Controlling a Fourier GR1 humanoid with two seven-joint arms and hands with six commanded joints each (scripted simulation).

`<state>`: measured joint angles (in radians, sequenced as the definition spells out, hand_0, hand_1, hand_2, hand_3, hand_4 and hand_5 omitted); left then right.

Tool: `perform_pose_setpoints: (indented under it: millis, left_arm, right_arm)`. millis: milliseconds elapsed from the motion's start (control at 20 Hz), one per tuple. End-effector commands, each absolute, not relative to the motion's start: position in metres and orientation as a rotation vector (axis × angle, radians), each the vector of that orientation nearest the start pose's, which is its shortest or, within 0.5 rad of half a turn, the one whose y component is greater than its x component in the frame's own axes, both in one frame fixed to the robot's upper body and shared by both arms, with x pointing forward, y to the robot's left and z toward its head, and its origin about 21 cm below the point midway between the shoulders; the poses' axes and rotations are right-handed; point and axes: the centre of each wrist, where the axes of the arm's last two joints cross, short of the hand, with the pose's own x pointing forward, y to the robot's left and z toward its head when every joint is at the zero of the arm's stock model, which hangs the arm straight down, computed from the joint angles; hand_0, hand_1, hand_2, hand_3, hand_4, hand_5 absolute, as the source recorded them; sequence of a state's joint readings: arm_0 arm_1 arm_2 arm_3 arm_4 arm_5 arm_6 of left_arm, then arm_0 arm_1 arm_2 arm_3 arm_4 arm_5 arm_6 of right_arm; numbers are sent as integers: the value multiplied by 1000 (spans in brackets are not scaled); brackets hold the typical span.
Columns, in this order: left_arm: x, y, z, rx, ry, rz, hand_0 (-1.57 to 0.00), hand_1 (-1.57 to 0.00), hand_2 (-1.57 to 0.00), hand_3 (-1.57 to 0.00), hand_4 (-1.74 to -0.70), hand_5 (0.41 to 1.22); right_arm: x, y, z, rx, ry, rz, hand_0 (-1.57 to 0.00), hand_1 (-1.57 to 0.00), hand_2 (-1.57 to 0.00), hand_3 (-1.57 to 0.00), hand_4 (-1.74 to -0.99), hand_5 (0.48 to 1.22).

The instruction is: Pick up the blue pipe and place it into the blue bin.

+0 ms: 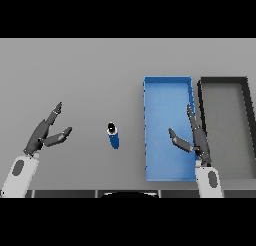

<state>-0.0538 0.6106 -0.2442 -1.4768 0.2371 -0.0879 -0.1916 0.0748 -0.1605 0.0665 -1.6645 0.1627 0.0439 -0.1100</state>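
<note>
A short blue pipe with a dark open end lies on the grey table, just left of the blue bin. My right hand hovers over the bin's right side, fingers straight and thumb spread, holding nothing. My left hand is at the left of the table, well apart from the pipe, also open and holding nothing.
A dark grey bin stands directly to the right of the blue bin, their walls almost touching. Bare grey table stretches between my left hand and the pipe and across the far side.
</note>
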Motion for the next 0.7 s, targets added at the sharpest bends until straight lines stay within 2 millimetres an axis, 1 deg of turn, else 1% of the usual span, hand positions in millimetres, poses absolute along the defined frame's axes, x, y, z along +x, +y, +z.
perform_pose_setpoints:
  millis: [0,100,250,300,350,400,500,550,650]
  left_arm:
    - [252,325,29,14,-1564,-557,1,1,1,1,-989,573]
    - [246,320,35,-37,-1537,-637,1,1,1,1,-1026,549]
    - [234,294,26,-153,-1467,-714,1,1,1,1,-1095,510]
    - [234,287,26,-164,-1437,-729,1,1,1,1,-1113,497]
    - [232,280,20,-175,-1425,-756,1,1,1,1,-1126,485]
    - [233,267,18,-186,-1415,-778,1,1,1,1,-1132,475]
    - [230,259,16,-208,-1406,-811,1,1,1,1,-1138,455]
    - [229,250,13,-230,-1408,-815,1,1,1,1,-1139,450]
    - [230,239,8,-260,-1419,-807,1,1,1,1,-1146,451]
  right_arm:
    - [230,-256,11,-177,-1675,341,1,1,1,1,-1181,619]
    - [235,-254,13,-167,-1674,341,1,1,1,1,-1179,616]
    - [232,-253,11,-166,-1674,347,1,1,1,1,-1173,616]
    - [232,-254,15,-176,-1680,356,1,1,1,1,-1164,617]
    - [229,-252,16,-164,-1688,352,1,1,1,1,-1174,618]
    - [229,-253,14,-167,-1670,348,1,1,1,1,-1182,618]
    - [232,-255,13,-171,-1659,332,1,1,1,1,-1195,617]
    - [233,-251,14,-160,-1665,329,1,1,1,1,-1197,615]
    - [231,-255,13,-161,-1684,332,1,1,1,1,-1213,625]
